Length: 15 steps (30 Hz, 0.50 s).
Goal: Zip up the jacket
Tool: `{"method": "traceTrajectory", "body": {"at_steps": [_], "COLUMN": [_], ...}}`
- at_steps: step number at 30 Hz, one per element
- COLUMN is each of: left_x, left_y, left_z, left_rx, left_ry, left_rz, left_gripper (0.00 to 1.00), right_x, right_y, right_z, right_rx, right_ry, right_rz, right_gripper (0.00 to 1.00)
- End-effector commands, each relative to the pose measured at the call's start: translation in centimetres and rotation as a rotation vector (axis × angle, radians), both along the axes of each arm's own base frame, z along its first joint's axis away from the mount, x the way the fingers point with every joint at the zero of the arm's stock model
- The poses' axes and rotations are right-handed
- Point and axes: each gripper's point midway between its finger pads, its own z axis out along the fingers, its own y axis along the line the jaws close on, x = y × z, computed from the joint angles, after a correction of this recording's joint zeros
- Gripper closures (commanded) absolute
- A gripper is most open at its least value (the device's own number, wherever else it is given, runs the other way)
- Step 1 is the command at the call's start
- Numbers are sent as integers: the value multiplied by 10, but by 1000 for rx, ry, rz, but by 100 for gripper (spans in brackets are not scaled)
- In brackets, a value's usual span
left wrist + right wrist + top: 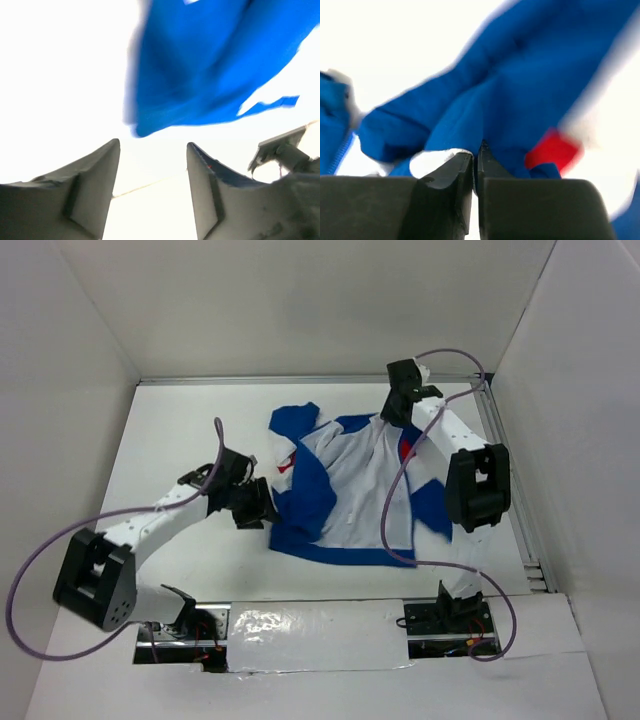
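White bench (180, 440), walled in white on three sides.

On its far middle, a small royal-blue hooded fabric jacket (345, 490) with red and white panels. Spread open, white inside facing up, blue hem toward the arm bases, a blue part bunched at the far left corner.

Left arm (150, 525), white with black joints, reaching from the near left toward the jacket's left edge. Right arm (450, 445) stretched over the jacket's right side up to its far edge. A purple cable (395, 495) drooping from that arm across the right half of the jacket.

Left pincer (266, 504) just beside the blue left edge, low on the jacket's left side. From the top view, no telling whether touching or just short of it. In the left wrist view, released: left pincer (152, 145) with both dark fingers (100, 170) set apart and only bright bench between them. Blue jacket (200, 65) ahead of the tips, blurred and clear of them.

Right pincer (390, 418) at the jacket's far edge, near the middle. In the right wrist view, clenched: right pincer (476, 150) down to a thin slit, pinching a fold of the blue jacket (520, 85) at the tips. A scrap of white lining (432, 160) against the left finger, a red patch (552, 147) just right of the tips.
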Motion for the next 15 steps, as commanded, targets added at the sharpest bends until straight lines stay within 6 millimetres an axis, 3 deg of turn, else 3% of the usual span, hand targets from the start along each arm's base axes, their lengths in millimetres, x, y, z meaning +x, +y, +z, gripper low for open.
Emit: {"method": "traceTrajectory", "body": {"at_steps": [1,2,3,4,5,6,7,10,11,12,14,15], "left_x": [-25,-28,-27,-27,-23,-24,-21,-18,-12,-6,12,22], "left_y": [-14,-11,-10,-6,-7,-9,-12,-23,-29,-34,-45,-46], "left_z": [8,10,12,12,17,19,26,38,44,45,56,47], "left_rx": [-102,-93,-84,-63,-63,-62,-69,-96,-122,-135,-171,-159], "left_ry": [2,-3,-5,-7,-23,-28,-49,-88,-128,-143,-187,-162], "left_rz": [-43,-29,-13,-4,-5,-16,-24,-56,-72,-82,-96,-88], "left_gripper": [30,29,27,26,25,23,23,16,1,1,1,1], "right_x": [9,1,-7,-21,-29,-40,-56,-92,-104,-117,-129,-133], "right_y": [7,19,25,37,39,42,48,54,60,62,68,68], "right_z": [21,21,36,26,28,47,37,44,52,37,33,25], "right_rx": [-102,-62,-35,0,14,30,41,57,89,98,121,99], "right_ry": [-34,-29,-61,-44,-51,-94,-73,-98,-116,-83,-80,-69], "right_rz": [145,193,215,272,289,305,348,395,428,464,525,561], "right_gripper": [89,73,66,52,48,46,34,22,20,20,20,20]}}
